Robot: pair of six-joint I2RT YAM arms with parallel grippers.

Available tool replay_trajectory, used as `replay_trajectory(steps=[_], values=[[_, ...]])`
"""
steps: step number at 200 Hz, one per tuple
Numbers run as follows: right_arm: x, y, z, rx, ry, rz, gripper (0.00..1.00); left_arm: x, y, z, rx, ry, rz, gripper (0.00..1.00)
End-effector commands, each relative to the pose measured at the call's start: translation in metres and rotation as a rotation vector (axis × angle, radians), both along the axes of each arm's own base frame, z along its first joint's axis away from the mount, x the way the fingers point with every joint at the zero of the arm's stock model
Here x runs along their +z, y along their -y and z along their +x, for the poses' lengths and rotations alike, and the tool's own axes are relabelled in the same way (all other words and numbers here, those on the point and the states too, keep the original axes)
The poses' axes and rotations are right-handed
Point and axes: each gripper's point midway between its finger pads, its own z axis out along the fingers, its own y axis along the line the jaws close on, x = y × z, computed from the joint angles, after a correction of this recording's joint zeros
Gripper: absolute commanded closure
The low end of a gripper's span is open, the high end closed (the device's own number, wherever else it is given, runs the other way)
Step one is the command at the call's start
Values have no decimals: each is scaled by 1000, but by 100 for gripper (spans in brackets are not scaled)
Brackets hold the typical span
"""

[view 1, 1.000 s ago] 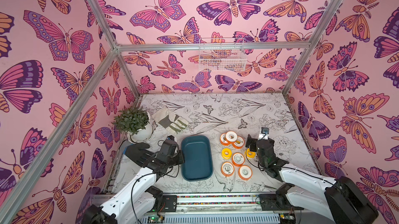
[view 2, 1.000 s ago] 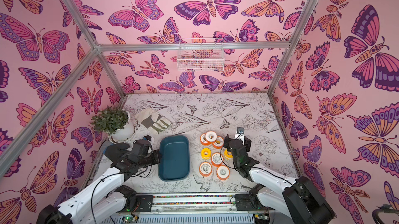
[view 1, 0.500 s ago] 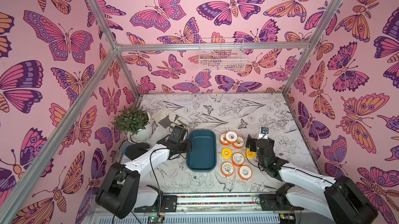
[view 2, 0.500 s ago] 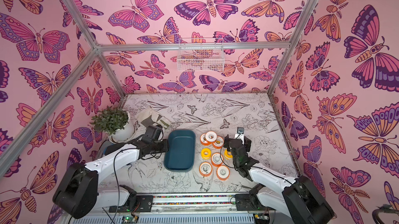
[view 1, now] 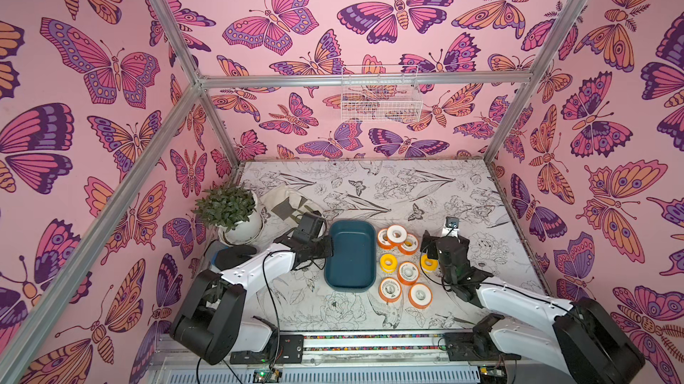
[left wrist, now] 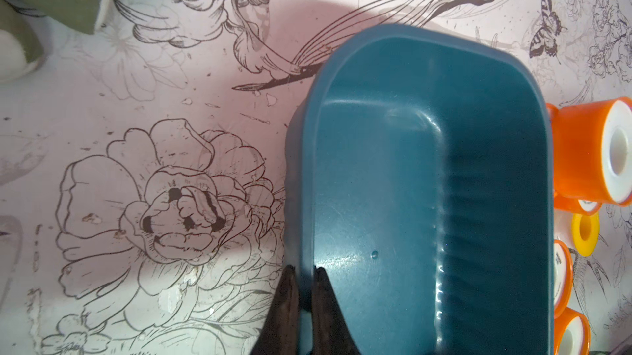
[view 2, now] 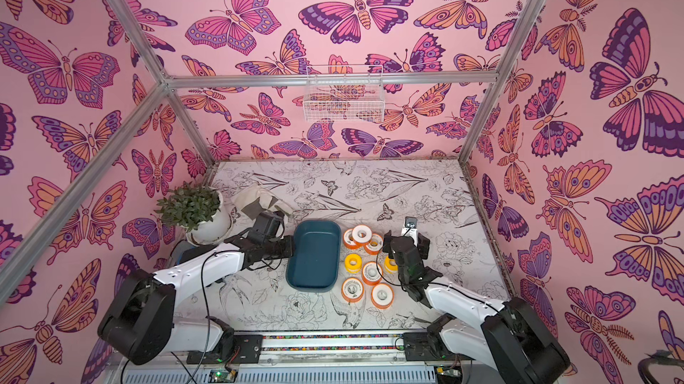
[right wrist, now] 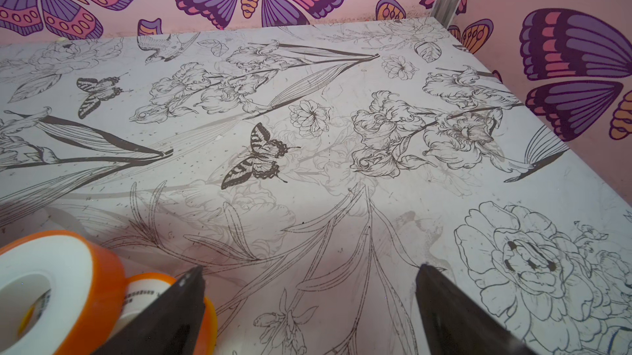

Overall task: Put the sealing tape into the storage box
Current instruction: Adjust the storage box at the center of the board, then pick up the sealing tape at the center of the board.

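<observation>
Storage box (left wrist: 427, 165) rim nipped by left gripper (left wrist: 303, 273), seemingly.

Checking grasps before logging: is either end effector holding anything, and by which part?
The left end effector pinches the storage box by the rim of one long side. The right end effector is open, holding nothing.

The storage box (view 1: 351, 256) is dark teal. The sealing tape (view 1: 408, 273) is orange with white faces, some all yellow. The white desk (view 1: 407, 186) bears black line-drawn flowers.
</observation>
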Motion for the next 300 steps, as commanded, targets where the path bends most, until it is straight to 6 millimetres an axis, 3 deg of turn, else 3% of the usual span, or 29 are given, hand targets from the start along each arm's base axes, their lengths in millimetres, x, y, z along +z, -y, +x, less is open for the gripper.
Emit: replay_trajectory(steps=[1,28,60,65,93,121,139,177,199,219,229,252,270,278,300], values=[[8,-2,4,-13,13,3,1,-2,-2,-14,5,-30,-8,95],[8,-2,4,-13,14,2,1,2,-4,-18,17,-23,-24,94],[8,-2,4,-12,13,2,1,0,-7,-21,25,-33,-14,86],[7,-2,4,-12,11,1,1,11,-7,-20,27,0,-29,83],[9,0,3,-22,13,2,1,18,-12,-22,33,17,-20,70],[16,3,2,-23,18,-14,1,31,-23,-25,50,53,21,64],[31,0,1,-7,1,-17,1,42,-32,-29,60,88,44,63],[71,-41,0,207,-90,20,1,63,-49,-39,103,166,54,61],[75,-64,-1,301,-231,23,1,72,-48,-47,108,180,10,59],[67,-88,-5,372,-423,40,1,86,-42,-58,88,169,-51,55],[52,-100,-12,416,-554,30,1,98,-38,-63,66,168,-83,50],[35,-121,-13,459,-688,-20,1,126,-35,-75,13,176,-107,44],[25,-128,-13,467,-748,-56,1,140,-43,-84,-15,197,-60,37],[10,-132,-14,473,-801,-78,1,144,-50,-86,-16,211,-26,34],[0,-139,-16,491,-843,-92,1,142,-65,-91,-15,230,55,28]])
